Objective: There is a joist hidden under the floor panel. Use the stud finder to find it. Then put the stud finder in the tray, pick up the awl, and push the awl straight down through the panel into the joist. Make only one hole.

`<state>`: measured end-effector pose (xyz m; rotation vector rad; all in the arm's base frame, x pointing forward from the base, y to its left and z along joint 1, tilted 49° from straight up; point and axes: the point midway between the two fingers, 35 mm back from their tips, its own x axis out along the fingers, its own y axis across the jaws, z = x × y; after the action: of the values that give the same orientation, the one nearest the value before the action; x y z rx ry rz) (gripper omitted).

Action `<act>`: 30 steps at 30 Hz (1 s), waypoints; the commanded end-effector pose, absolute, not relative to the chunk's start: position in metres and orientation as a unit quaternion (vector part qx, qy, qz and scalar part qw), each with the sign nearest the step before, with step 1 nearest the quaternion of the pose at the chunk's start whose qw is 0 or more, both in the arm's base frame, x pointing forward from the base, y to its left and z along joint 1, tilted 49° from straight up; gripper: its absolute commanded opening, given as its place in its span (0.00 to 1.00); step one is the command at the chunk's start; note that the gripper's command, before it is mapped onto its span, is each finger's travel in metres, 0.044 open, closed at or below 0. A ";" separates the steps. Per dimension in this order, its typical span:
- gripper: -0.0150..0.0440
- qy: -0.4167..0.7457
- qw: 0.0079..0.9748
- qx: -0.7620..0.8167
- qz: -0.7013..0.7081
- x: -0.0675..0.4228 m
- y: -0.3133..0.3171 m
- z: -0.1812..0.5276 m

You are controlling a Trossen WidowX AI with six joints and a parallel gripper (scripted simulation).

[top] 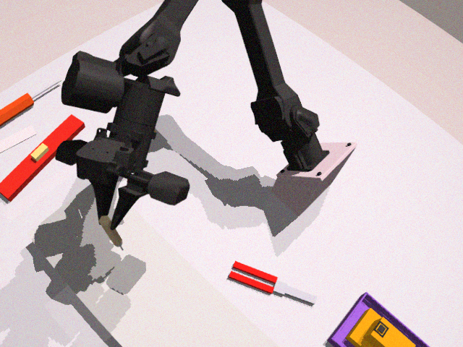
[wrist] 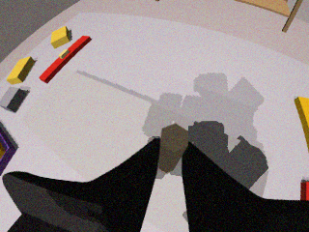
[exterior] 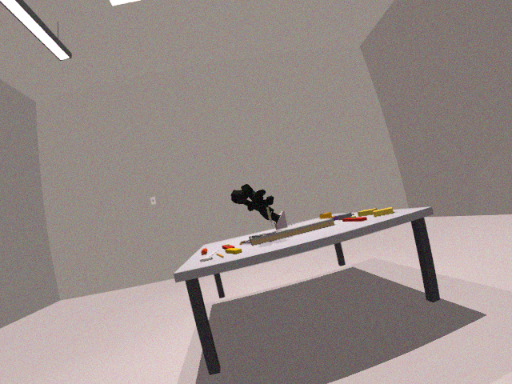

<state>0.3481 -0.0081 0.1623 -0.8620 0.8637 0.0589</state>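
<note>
Top: gripper (top: 111,220) clamps awl (top: 112,232) (nearly closed).

One awl (top: 112,231), one stud finder (top: 378,332), one purple tray (top: 349,317). One red level (top: 40,155), one orange screwdriver (top: 17,106). One floor panel (top: 179,298).

the table (top: 392,224) is seen from close overhead in the top view, tilted, with the arm's base (top: 342,149) at right of centre. in the exterior view the whole table (exterior: 372,231) is taken from far off and low, just above its edge. the wrist view is aimed down past the fingers at the table; the panel (top: 168,291) is shared with the other two.
</note>
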 end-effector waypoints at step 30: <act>0.25 0.310 0.858 -0.388 -0.135 0.349 0.027 0.151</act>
<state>0.3500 0.0286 0.1540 -0.8126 0.6488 -0.2830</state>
